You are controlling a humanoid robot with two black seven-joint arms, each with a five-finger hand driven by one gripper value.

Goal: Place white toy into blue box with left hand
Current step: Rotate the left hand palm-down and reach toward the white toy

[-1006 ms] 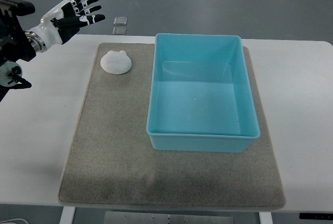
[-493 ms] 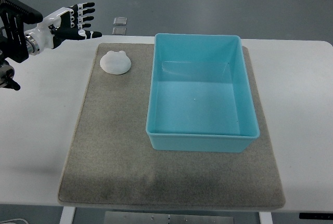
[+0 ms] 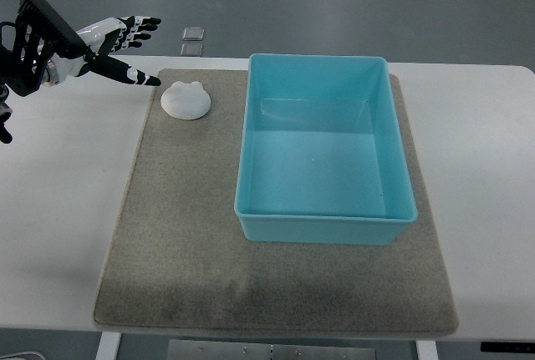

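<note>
At the upper left of the frame the left hand [image 3: 117, 43] hangs with fingers spread and empty, thumb tip stretched toward the white toy [image 3: 185, 98] but not touching it. This looks like the approach step: the reach is under way, no grasp yet. The toy sits on the grey mat [image 3: 175, 243] left of the blue box [image 3: 324, 225], which holds nothing. Next the hand must come over the toy and close round it. Since a second ago the hand has rolled edge-on and dropped nearer; toy and box lie unmoved.
</note>
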